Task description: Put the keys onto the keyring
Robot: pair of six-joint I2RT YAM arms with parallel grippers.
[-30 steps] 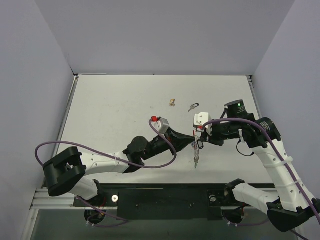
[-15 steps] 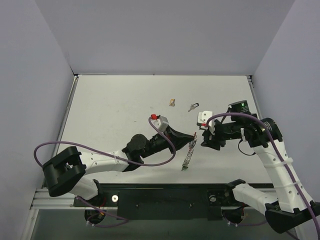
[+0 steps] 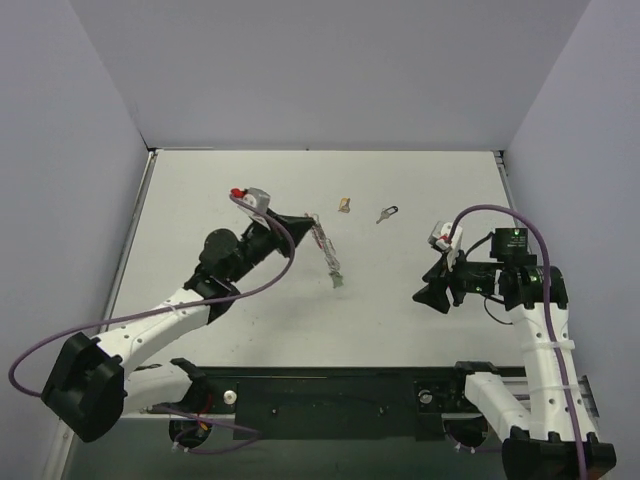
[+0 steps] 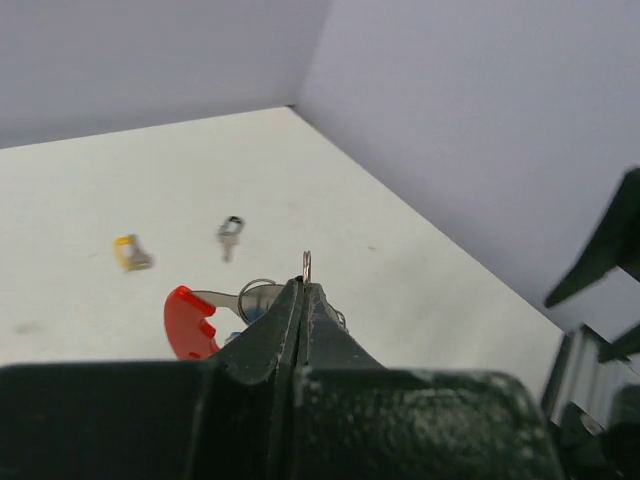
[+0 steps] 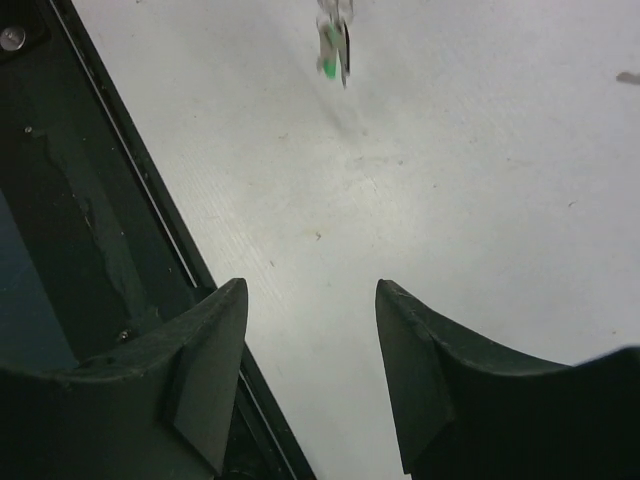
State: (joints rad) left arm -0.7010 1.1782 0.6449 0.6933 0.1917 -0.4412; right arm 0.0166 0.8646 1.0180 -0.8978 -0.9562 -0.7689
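Observation:
My left gripper (image 3: 303,218) is shut on the thin ring of the keyring (image 3: 327,252) and holds it above the table's middle, with its chain and silver part dangling down. In the left wrist view the shut fingertips (image 4: 302,285) pinch the ring wire (image 4: 306,264), with the red tag (image 4: 188,322) just left of them. One black-headed key (image 3: 386,213) lies on the table at the back; it also shows in the left wrist view (image 4: 229,235). My right gripper (image 3: 430,295) is open and empty, high over the table at the right, well apart from the keyring (image 5: 335,40).
A small tan-yellow piece (image 3: 344,205) lies left of the key; the left wrist view shows it too (image 4: 131,252). The black base rail (image 3: 330,385) runs along the table's near edge, below my right gripper (image 5: 310,290). Grey walls enclose the table.
My left arm has swung left and toward the back, carrying the keyring. My right gripper has pulled away to the right, and the two grippers now stand far apart.

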